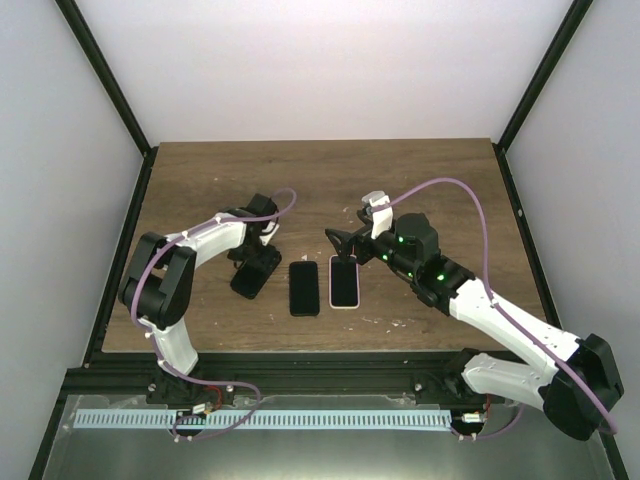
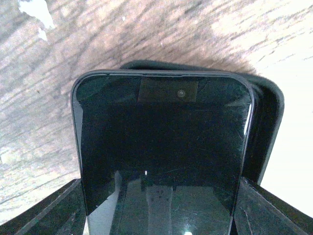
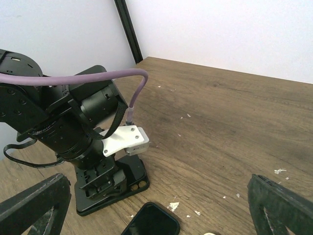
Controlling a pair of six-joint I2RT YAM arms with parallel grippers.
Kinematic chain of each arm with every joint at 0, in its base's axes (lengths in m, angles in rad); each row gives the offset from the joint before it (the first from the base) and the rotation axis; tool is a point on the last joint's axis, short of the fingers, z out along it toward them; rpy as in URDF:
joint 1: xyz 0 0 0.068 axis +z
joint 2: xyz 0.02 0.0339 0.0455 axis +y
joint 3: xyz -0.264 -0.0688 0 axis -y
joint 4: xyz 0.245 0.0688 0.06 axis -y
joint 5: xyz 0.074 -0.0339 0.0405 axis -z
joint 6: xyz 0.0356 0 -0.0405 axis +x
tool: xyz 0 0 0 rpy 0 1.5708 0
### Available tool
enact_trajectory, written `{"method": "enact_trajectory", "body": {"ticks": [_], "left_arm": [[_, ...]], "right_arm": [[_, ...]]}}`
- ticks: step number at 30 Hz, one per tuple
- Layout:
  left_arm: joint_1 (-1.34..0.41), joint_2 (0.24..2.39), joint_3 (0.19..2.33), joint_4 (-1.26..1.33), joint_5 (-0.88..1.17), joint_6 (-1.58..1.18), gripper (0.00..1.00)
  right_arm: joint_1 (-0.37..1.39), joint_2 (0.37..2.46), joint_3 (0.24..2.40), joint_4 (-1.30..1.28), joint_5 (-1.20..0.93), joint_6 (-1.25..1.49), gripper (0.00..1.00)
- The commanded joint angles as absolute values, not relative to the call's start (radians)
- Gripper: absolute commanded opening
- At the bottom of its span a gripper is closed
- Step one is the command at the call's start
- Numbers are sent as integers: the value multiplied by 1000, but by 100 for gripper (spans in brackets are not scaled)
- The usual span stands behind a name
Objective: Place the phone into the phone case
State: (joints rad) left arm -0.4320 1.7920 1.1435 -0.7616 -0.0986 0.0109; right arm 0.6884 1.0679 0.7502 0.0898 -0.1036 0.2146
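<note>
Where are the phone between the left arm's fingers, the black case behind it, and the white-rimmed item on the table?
phone [image 2: 161,147], left wrist view, middle of screen.
black case [image 2: 269,122], left wrist view, right rim.
white-rimmed item [image 1: 344,282], top view, dark centre.

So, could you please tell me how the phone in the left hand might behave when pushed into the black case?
The phone is probably stiff: its flat face shows no bend in the left hand. Its glossy, reflective glass likely makes it slippery. The black case looks rubbery and may flex.
</note>
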Motion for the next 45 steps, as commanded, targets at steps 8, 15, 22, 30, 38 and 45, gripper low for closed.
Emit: {"method": "enact_trajectory", "body": {"ticks": [8,15,22,30,38,45], "left_arm": [[-433,1818,1145,-810,-83,-21,82],[-434,1807,1127,-778,-92,-20,80],[-435,1810,1131,-762,-24,-7,84],[-436,1757,1135,-747,16,-2,90],[-435,1786,1138,-739,96,-16,88],[-436,1778,1163,-717,120,-49,91]], "right_arm": [[678,1031,736,96,-106,200,100],[675,1020,730,93,-104,198,100],[673,1023,732,90,-103,197,100],[672,1042,737,92,-107,198,100],[670,1042,739,88,-103,196,100],[670,1040,737,85,-95,192,100]]}}
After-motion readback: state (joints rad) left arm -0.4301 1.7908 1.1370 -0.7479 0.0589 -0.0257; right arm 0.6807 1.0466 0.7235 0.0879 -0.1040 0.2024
